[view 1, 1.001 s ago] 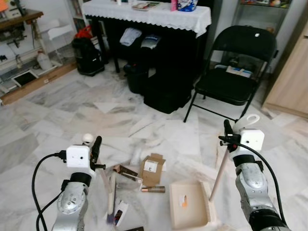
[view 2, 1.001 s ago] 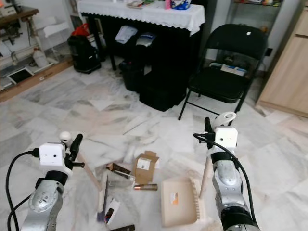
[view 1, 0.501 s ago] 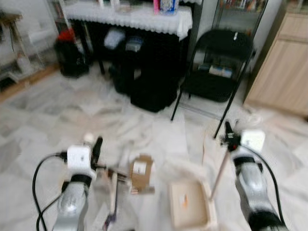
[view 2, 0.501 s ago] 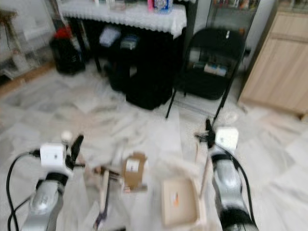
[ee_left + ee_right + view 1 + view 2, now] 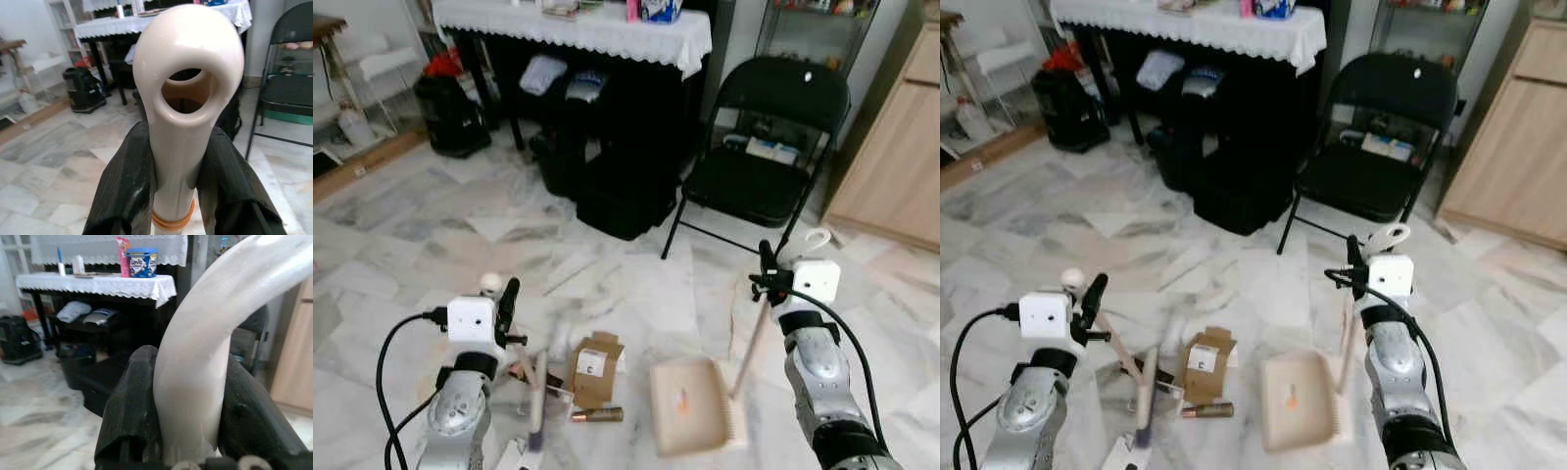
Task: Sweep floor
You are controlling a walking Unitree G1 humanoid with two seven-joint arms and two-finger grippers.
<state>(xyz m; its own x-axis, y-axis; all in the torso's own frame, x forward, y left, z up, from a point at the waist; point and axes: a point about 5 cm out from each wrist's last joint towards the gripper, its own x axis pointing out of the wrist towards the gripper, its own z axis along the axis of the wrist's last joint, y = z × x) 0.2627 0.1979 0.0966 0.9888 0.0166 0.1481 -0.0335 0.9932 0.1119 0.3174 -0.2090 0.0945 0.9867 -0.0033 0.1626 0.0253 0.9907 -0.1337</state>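
Risk lies in the gap: left gripper (image 5: 171,196) clamps the broom (image 5: 538,392) handle, right gripper (image 5: 188,431) clamps the dustpan (image 5: 690,419) handle, yet box (image 5: 591,367) and tube (image 5: 597,415) lie between, so a skewed stroke scatters them past the pan.

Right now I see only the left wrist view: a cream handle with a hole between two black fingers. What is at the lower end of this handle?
Observer: A broom head; the broom runs down from the left gripper to the floor beside a cardboard box.
Operator: And the other arm, does it hold something?
Observer: Yes, the right gripper is shut on the dustpan handle.
Operator: Where does the dustpan lie?
Observer: The dustpan rests on the marble floor, to the right of the box, in front of a black folding chair.
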